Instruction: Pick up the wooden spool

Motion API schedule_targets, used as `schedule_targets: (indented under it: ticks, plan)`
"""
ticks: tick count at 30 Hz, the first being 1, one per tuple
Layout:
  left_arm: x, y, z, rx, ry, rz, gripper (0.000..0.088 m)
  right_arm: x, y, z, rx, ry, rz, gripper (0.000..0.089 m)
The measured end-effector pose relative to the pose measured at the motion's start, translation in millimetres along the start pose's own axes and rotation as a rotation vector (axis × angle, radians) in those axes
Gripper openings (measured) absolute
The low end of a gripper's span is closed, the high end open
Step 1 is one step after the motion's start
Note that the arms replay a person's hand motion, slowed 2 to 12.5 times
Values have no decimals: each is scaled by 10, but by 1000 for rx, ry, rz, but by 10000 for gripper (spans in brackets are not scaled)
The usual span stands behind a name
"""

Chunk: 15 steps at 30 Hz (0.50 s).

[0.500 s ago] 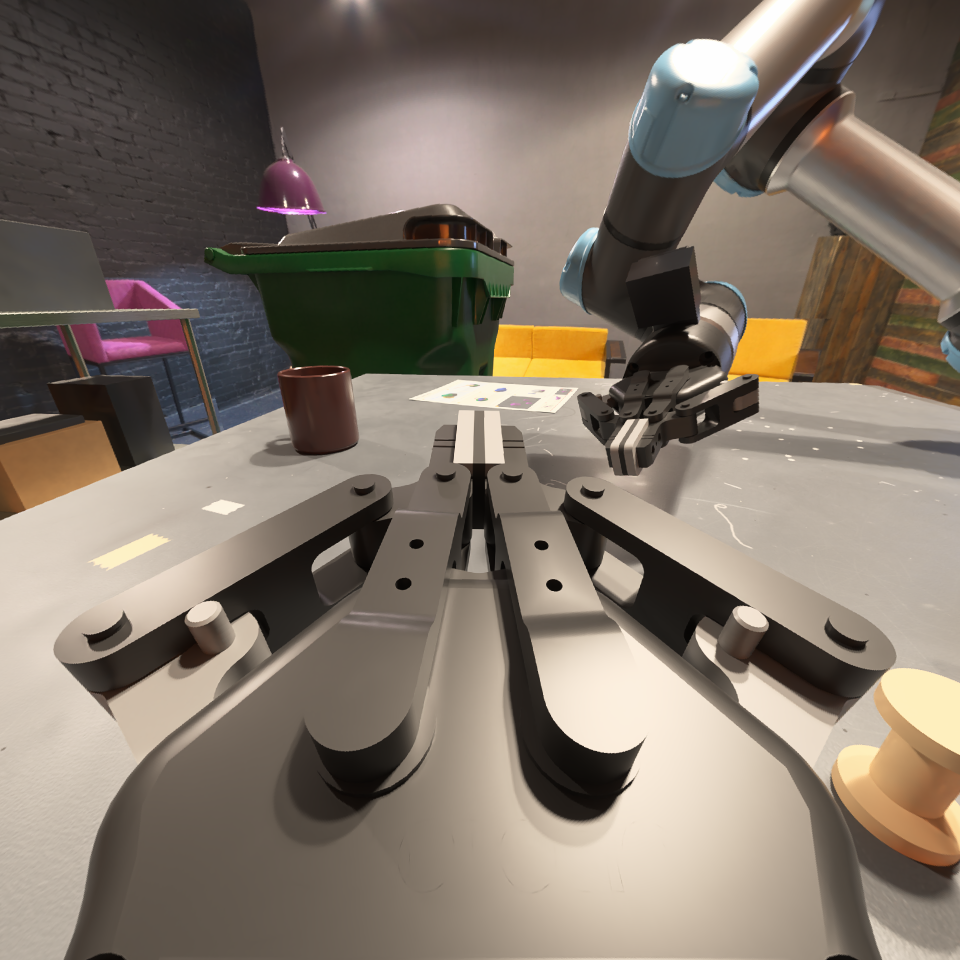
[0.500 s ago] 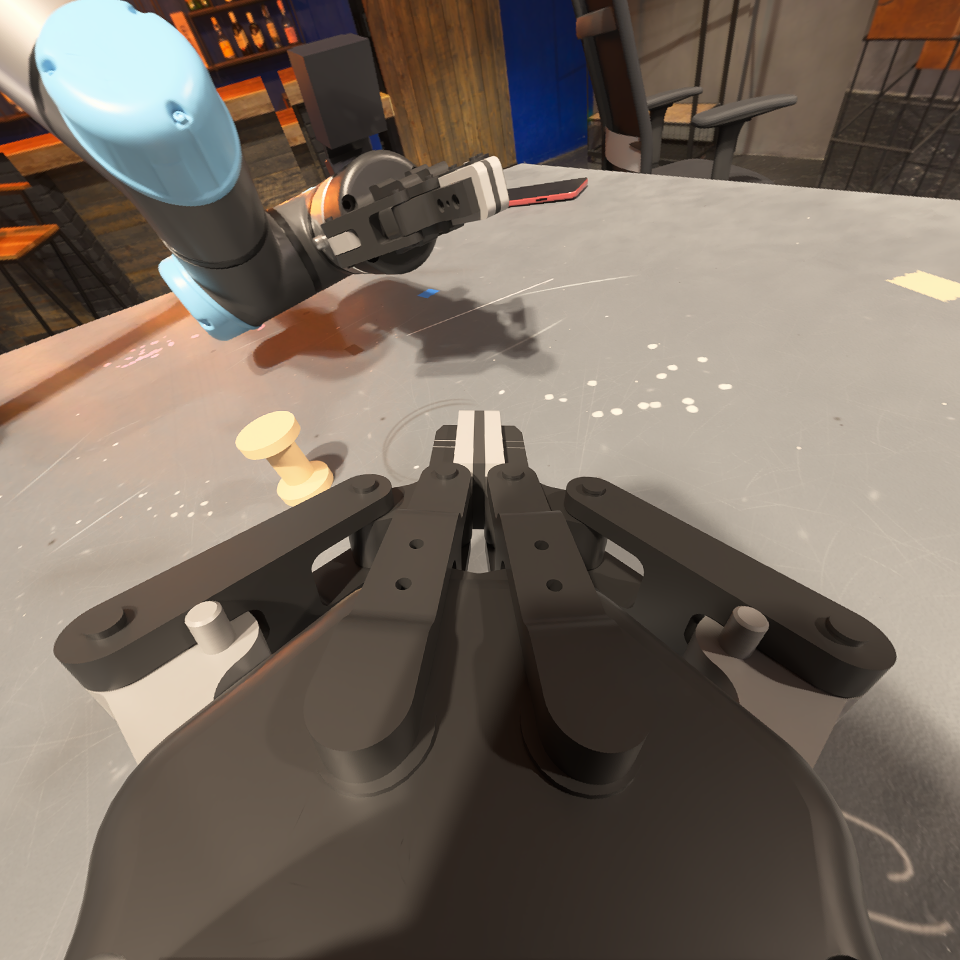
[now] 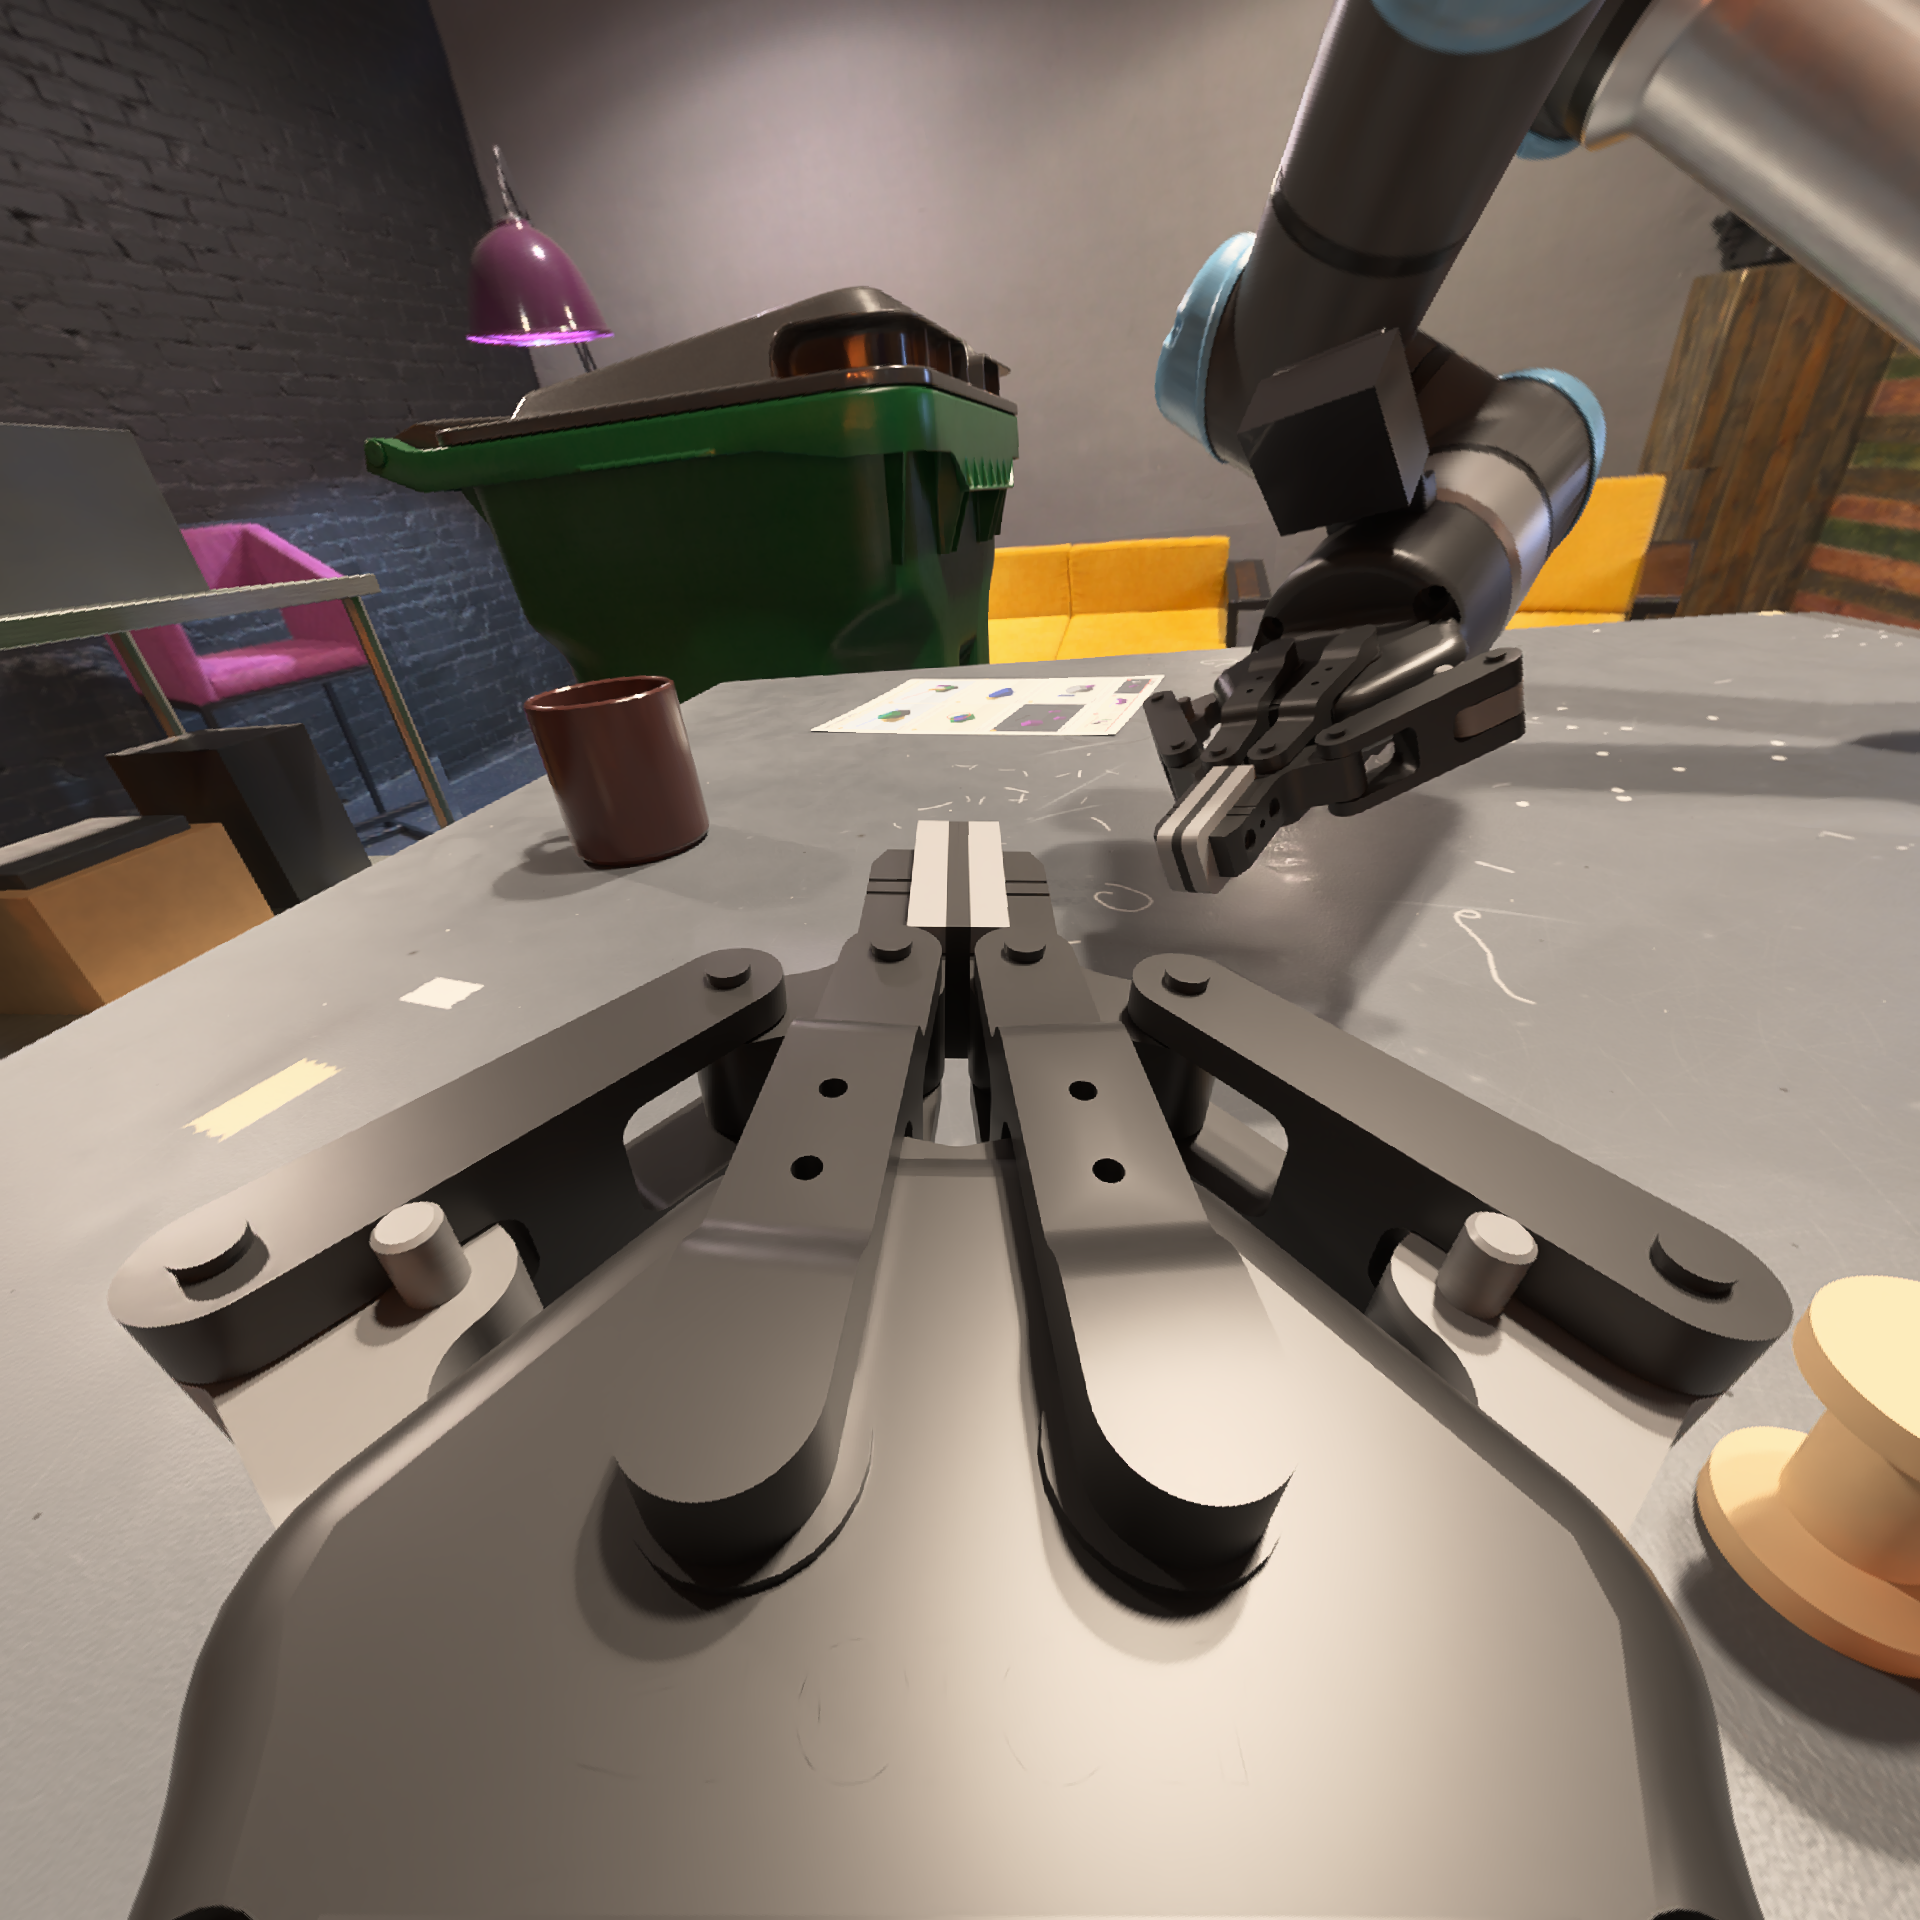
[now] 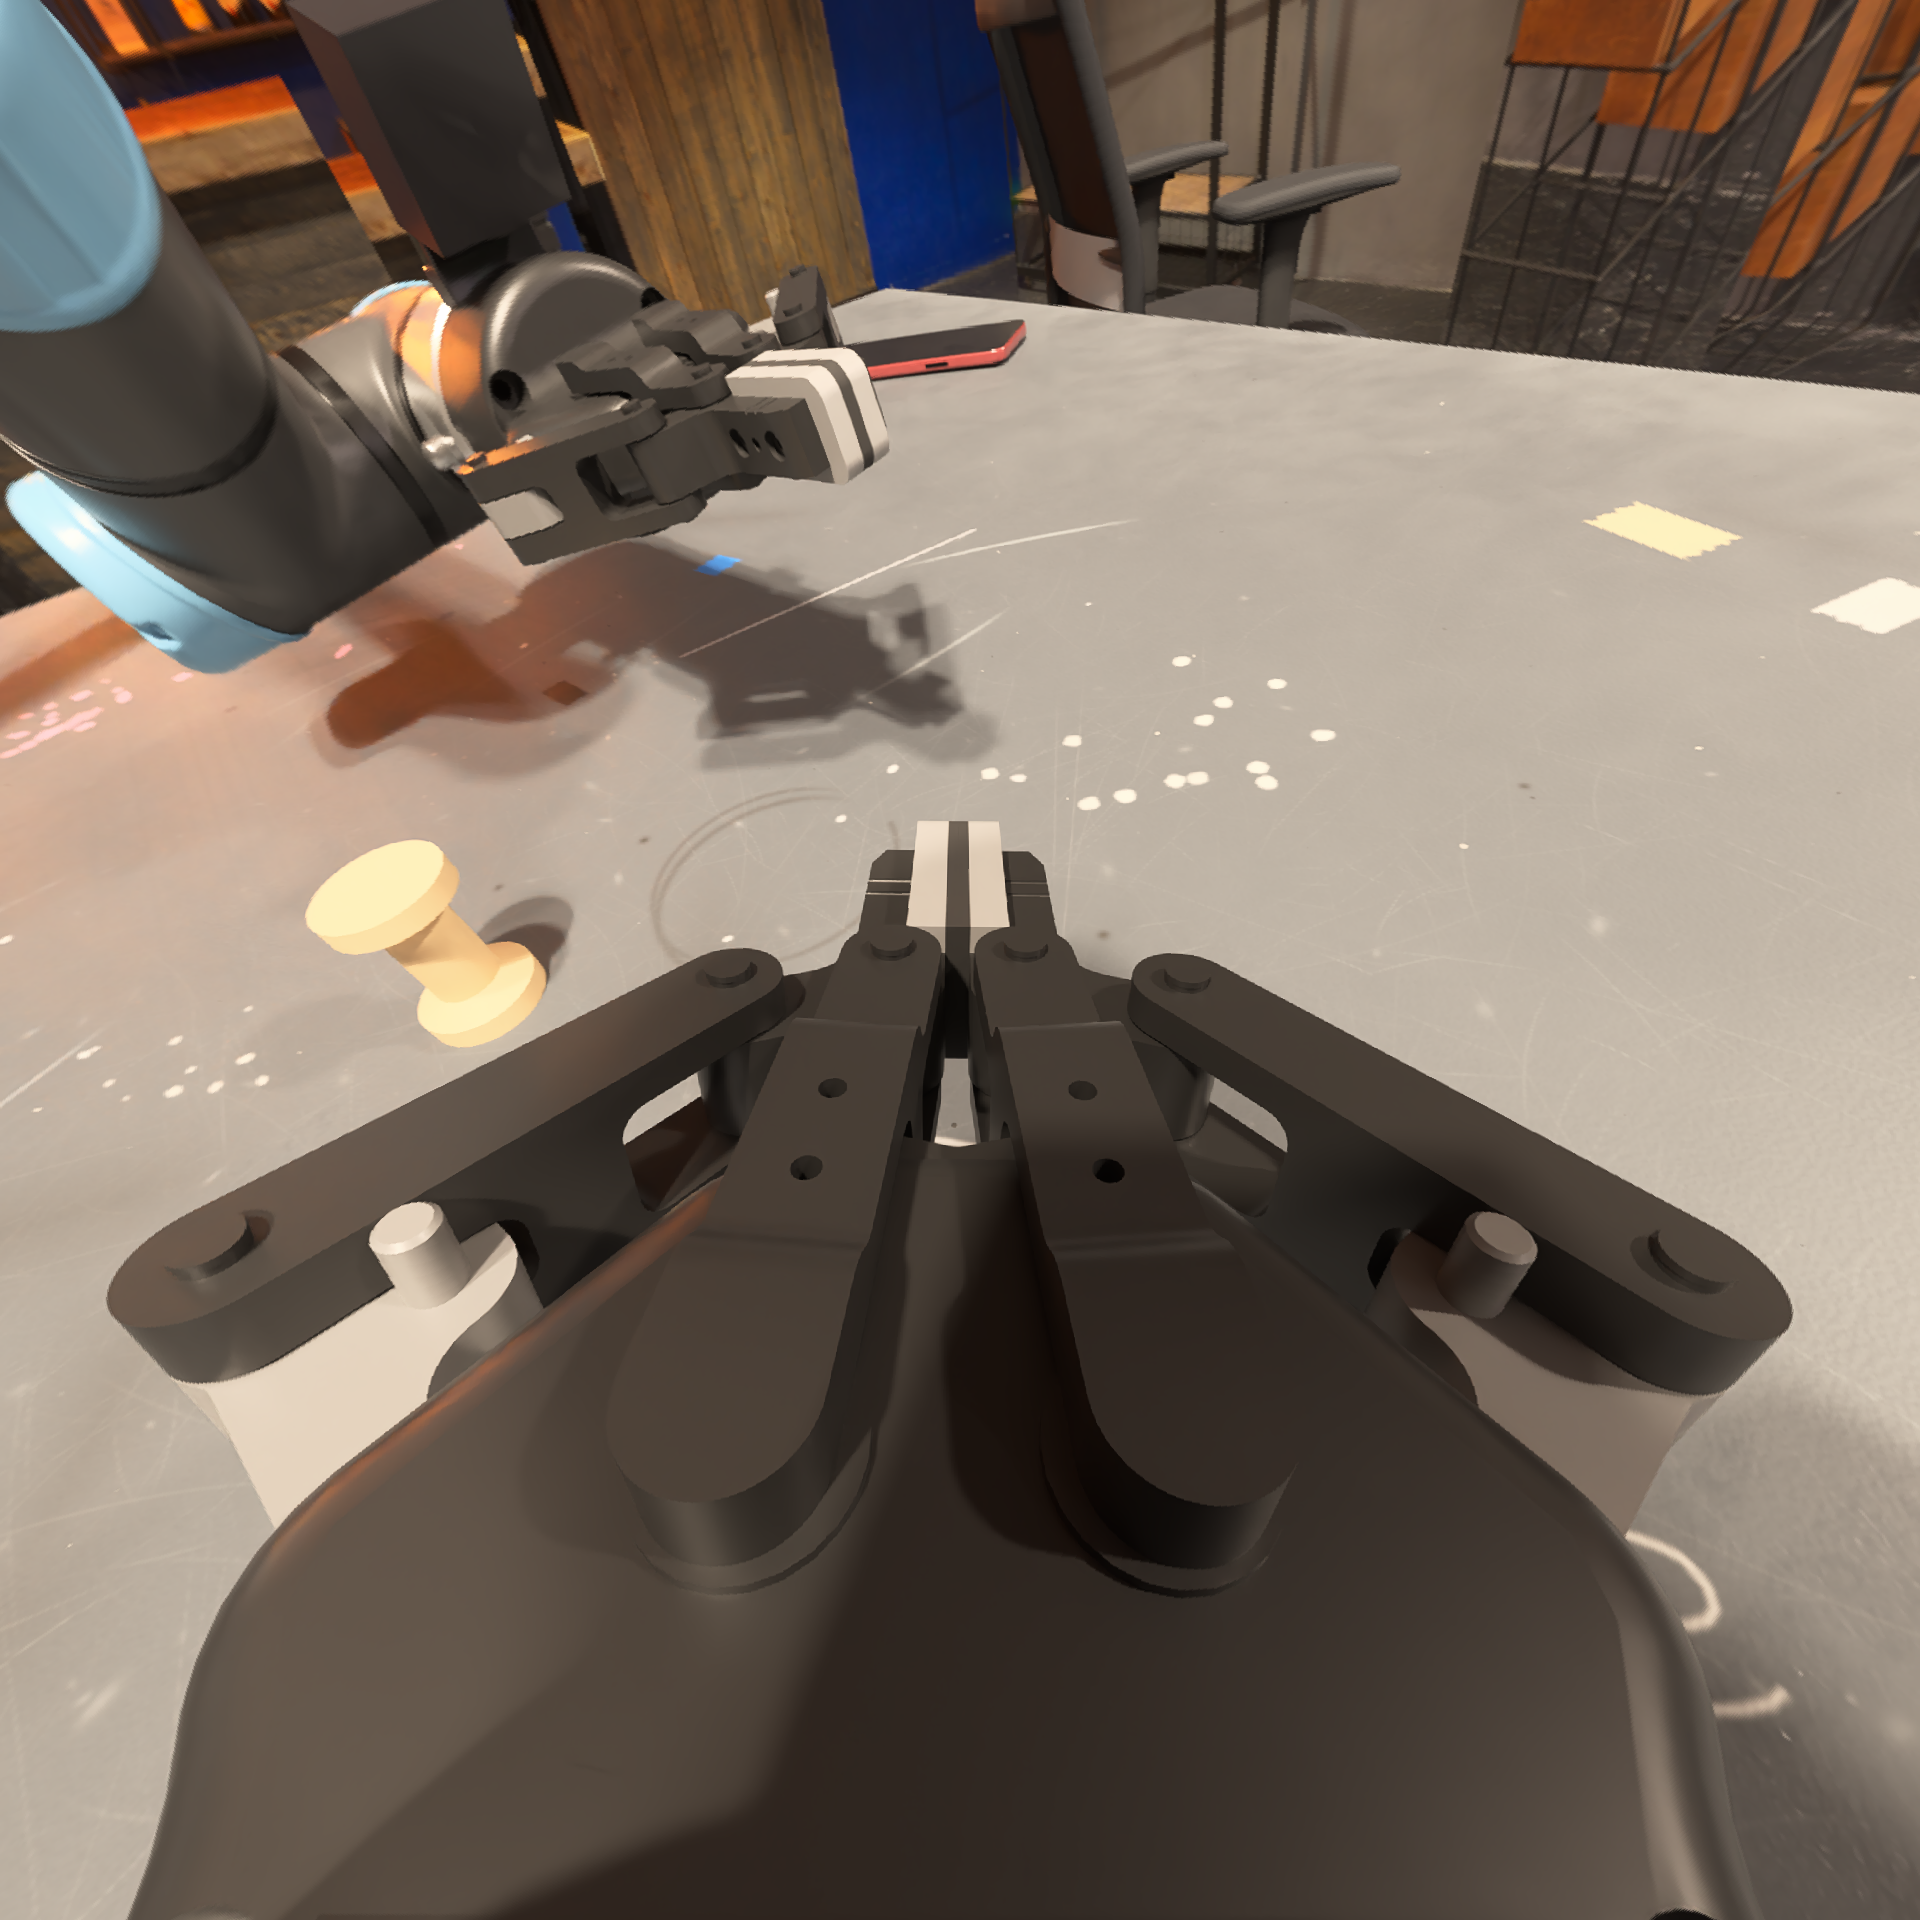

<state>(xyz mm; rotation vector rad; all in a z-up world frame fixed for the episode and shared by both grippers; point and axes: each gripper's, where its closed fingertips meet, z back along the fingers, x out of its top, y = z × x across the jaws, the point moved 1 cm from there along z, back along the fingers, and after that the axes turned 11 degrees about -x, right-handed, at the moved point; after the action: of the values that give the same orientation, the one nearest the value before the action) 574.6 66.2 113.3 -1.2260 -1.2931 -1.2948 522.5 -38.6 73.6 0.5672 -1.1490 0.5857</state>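
You're barely starting: the spool [image 4: 426, 940] is standing ungrasped on the bench [image 4: 1455, 831], both grippers' jaws closed, empty.

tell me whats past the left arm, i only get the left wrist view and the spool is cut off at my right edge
Observer: The whole wooden spool shows in the right wrist view, standing on one end on the grey table, held by nothing.
Operator: is the right pincer near it
Observer: The right pincer is shut and empty; the spool lies to the left of its fingertips, apart from them.
Operator: anything else on that side of the table
Observer: A red phone lies flat near the far edge, behind the left pincer, which is also shut and empty.
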Motion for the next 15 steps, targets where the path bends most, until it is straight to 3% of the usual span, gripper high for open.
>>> schedule_targets:
  ticks: [8,15]
  plan:
    - [-12,-31,-13,-4,12,-25,0,-40,17,-48,-63,24,54,0]
    - [29,0,32,10,-30,-8,0,-31,101,-91,-77,24,79,0]
